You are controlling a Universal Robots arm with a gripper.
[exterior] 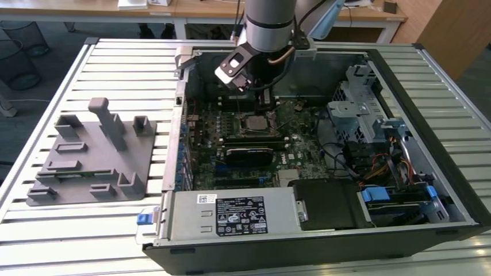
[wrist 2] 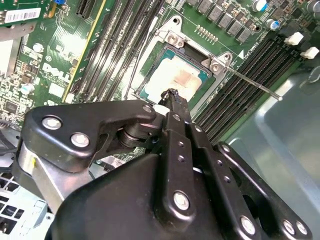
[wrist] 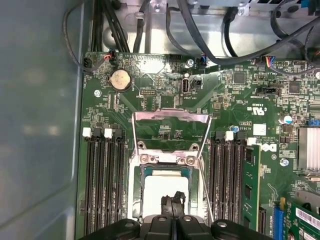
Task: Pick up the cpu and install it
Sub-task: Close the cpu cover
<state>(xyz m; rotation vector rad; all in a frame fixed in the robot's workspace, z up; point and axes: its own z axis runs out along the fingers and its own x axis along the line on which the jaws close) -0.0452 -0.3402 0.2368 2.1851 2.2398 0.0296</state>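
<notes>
— Lying how is the cpu found?
— Flat in the socket, metal top upward, square, edges aligned to it. The end effector is closed, empty, at its one o'clock in the exterior view.

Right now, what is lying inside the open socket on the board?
The cpu lies flat in the socket, grey metal top up. The claw covers one edge, so that part and whatever is underneath the cpu cannot be seen.
</notes>
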